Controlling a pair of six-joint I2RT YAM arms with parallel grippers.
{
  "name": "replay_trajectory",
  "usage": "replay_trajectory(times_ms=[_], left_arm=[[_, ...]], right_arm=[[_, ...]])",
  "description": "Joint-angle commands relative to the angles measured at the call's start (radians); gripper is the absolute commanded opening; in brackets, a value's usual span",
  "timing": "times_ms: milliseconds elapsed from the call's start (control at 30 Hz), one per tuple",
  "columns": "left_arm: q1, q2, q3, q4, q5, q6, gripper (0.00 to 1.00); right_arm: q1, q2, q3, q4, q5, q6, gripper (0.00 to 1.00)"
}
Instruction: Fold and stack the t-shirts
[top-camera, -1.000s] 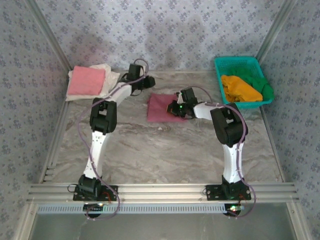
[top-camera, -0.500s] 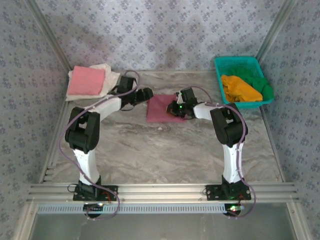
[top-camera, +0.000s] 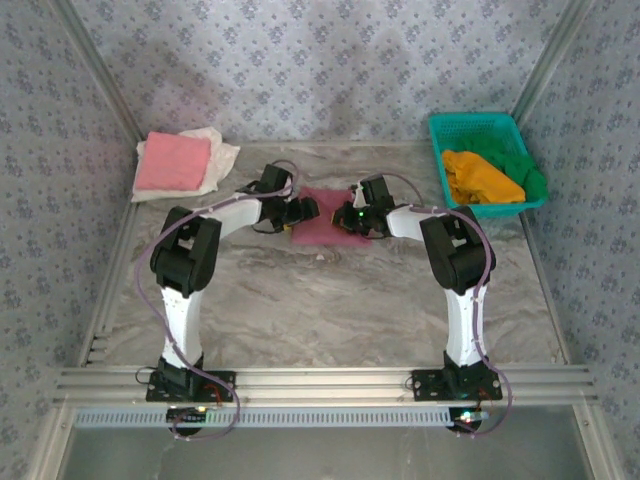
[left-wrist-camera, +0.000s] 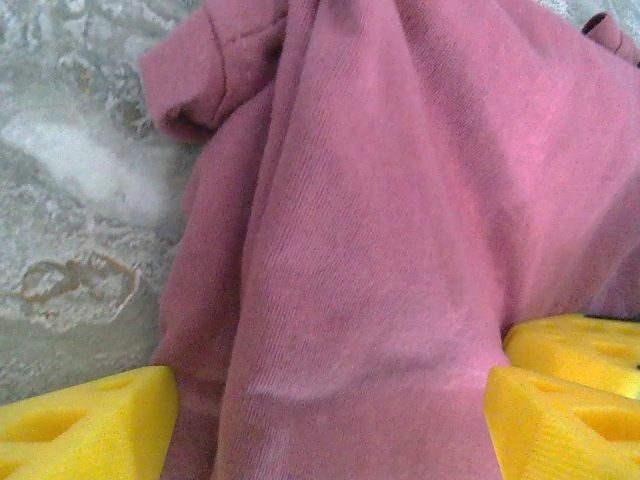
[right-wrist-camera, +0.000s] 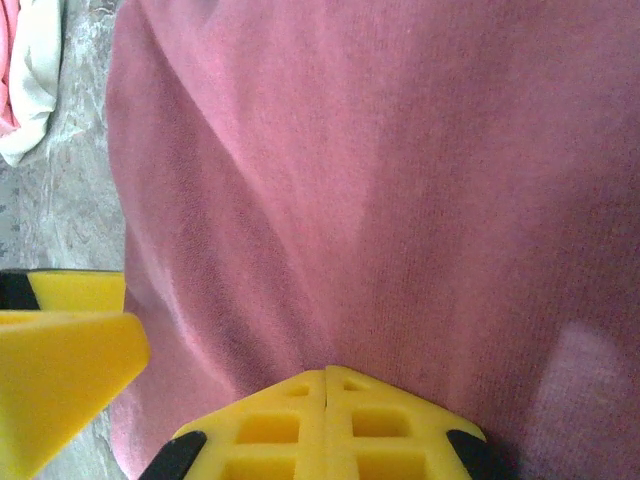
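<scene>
Left wrist view: the left gripper (left-wrist-camera: 325, 415) stands open, its yellow fingertips (left-wrist-camera: 80, 425) spread wide with the near hem of the maroon t-shirt (left-wrist-camera: 400, 200) lying between them and not clamped. In the right wrist view, the right gripper (right-wrist-camera: 326, 425) is fully closed, its two yellow fingers meeting along one seam, with the tips set against the maroon cloth; whether any fold is pinched between them cannot be told. In the top external view, the left gripper (top-camera: 305, 210) sits at the left side of the maroon t-shirt (top-camera: 322, 228) and the right gripper (top-camera: 351, 216) at its right side, the two facing each other across the garment. The garment lies flat on the table (top-camera: 330, 300), midway between the left and right edges and towards the far edge. A folded pink t-shirt (top-camera: 172, 163) rests on a cream t-shirt (top-camera: 224, 152) at the far left corner. A teal basket (top-camera: 478, 124) at the far right corner holds an orange t-shirt (top-camera: 480, 178) and a green t-shirt (top-camera: 536, 181).
</scene>
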Motion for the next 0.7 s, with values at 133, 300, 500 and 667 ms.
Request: replay_trajectory(times_ms=[133, 300, 500, 667], left_arm=[[-0.028, 0.105, 0.082, 0.026, 0.032, -0.001, 0.69], [-0.048, 0.151, 0.134, 0.044, 0.052, -0.026, 0.60], [-0.043, 0.181, 0.171, 0.013, 0.033, -0.006, 0.05], [0.003, 0.092, 0.128, -0.022, -0.050, 0.070, 0.00]], right_arm=[[0.006, -0.023, -0.010, -0.007, -0.050, 0.018, 0.00], [0.002, -0.036, -0.022, 0.007, -0.055, 0.025, 0.00], [-0.002, -0.059, -0.030, 0.028, -0.080, 0.031, 0.00], [-0.012, -0.196, 0.002, -0.080, -0.151, -0.046, 0.29]])
